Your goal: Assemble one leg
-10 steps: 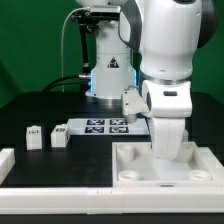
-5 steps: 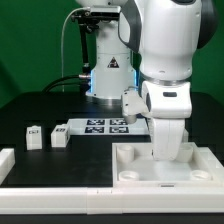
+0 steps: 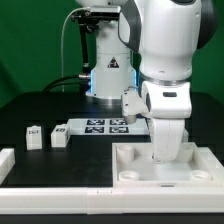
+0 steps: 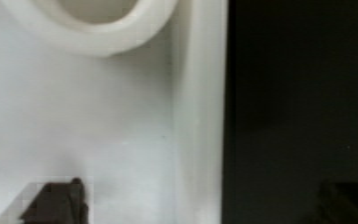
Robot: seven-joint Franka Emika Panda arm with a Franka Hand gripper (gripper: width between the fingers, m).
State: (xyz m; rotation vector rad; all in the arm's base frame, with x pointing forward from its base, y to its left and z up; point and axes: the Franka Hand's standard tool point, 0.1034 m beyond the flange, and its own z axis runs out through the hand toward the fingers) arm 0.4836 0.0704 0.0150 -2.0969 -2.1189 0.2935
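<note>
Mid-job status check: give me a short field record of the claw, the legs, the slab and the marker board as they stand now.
claw: open, fingertips wide apart, holding nothing
claw position: low over the white slab, slab edge running between the fingertips; contact cannot be told
socket: round, empty, close to the claw
near leg: on the black table beside the marker board, not held
far leg: further to the exterior view's left, not held
leg in slab: none visible

White leg (image 3: 58,138) with black-and-white tag, white slab (image 3: 130,166), white marker board (image 3: 100,126) with black-and-white tags, black table (image 3: 30,105).
</note>
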